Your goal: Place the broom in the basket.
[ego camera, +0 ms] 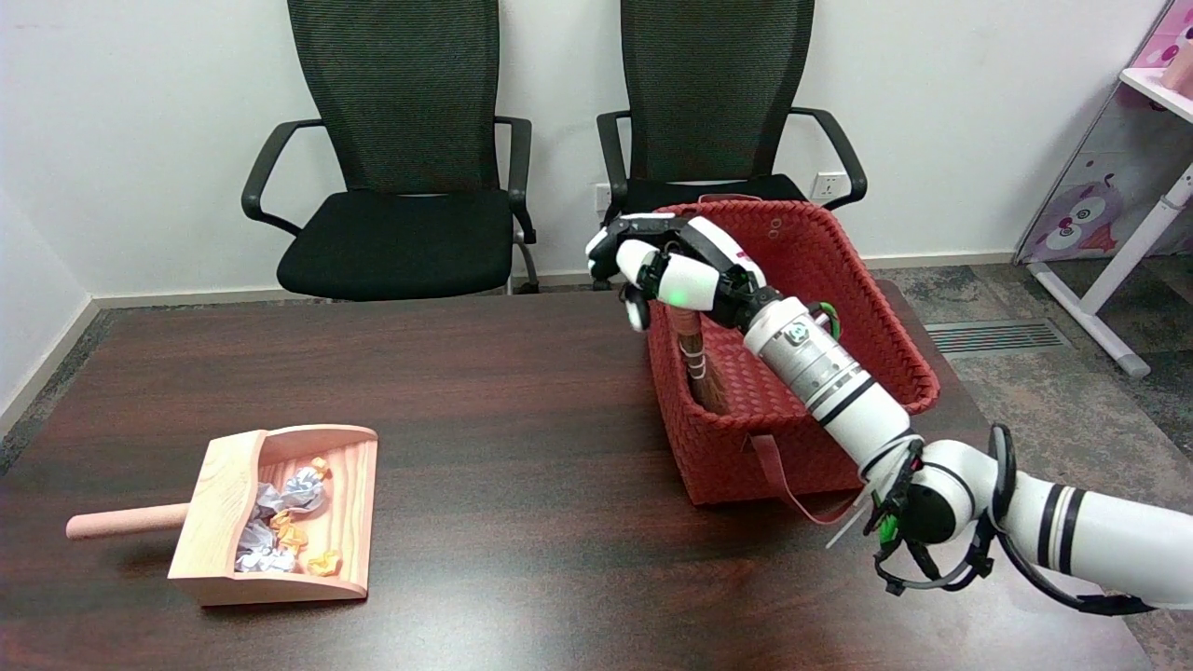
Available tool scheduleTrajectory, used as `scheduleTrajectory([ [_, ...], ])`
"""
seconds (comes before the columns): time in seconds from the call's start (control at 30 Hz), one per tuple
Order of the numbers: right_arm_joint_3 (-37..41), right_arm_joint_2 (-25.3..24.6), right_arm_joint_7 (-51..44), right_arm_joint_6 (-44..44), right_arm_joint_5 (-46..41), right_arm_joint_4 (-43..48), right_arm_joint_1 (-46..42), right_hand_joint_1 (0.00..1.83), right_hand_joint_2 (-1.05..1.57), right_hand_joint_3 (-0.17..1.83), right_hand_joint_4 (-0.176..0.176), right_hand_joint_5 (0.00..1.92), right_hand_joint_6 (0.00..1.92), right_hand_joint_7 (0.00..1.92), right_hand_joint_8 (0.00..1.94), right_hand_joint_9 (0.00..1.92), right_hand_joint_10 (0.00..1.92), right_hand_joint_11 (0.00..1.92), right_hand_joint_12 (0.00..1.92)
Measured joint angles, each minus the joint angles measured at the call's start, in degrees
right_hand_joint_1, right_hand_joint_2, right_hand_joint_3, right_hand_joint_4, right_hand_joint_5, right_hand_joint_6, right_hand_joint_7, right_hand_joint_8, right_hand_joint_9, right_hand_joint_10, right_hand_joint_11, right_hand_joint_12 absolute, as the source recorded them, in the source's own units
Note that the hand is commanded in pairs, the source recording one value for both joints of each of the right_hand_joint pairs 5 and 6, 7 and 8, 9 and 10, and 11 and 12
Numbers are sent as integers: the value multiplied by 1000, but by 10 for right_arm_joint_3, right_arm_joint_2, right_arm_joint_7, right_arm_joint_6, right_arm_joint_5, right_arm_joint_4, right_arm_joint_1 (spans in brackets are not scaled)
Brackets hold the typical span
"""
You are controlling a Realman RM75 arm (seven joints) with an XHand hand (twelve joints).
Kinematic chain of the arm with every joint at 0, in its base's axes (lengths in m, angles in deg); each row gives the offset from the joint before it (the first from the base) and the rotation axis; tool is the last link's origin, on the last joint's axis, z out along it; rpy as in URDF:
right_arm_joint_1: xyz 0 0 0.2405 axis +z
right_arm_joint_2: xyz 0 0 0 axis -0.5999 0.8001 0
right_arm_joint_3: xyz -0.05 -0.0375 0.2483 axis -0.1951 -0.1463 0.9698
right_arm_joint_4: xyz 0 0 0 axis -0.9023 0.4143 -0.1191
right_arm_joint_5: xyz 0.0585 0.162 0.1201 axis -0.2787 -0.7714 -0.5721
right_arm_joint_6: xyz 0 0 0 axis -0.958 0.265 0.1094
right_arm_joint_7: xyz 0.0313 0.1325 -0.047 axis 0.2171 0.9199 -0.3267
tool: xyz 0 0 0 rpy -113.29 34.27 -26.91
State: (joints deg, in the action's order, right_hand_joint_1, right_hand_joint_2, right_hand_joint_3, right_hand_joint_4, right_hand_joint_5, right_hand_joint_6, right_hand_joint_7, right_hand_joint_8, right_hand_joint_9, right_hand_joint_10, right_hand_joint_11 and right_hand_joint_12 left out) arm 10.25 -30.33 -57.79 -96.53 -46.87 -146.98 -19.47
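Head view: broom (pixel 694 359) sits inside the red woven basket (pixel 820 280) right of centre, leaning on its left wall, only the reddish handle and bound bristle top showing. Right hand (pixel 676 270) hovers above the rim, fingers loosely spread, apparently empty. Wooden dustpan (pixel 280 513) with crumpled paper scraps (pixel 284 517) sits lower left on the dark table (pixel 485 401).

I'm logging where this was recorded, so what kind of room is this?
Probably an office or meeting room: two black mesh office chairs against a white wall, a dark wooden table, and a wall socket.
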Motion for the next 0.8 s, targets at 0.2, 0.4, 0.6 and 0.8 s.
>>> scheduleTrajectory([
  [0.2,8,-1,0,-3,6,-2,0,697,763,1130,-176,612,612,612,612,460,460,822,822],
  [0.4,31,1,0,-32,10,-13,-9,709,778,1079,-176,450,450,450,450,464,464,827,827],
  [0.6,75,12,1,-56,10,-49,-31,681,960,1003,-176,548,548,548,548,518,518,929,929],
  [0.8,118,36,1,-81,2,-108,-61,654,1061,1047,-176,651,651,651,651,718,718,1459,1459],
])
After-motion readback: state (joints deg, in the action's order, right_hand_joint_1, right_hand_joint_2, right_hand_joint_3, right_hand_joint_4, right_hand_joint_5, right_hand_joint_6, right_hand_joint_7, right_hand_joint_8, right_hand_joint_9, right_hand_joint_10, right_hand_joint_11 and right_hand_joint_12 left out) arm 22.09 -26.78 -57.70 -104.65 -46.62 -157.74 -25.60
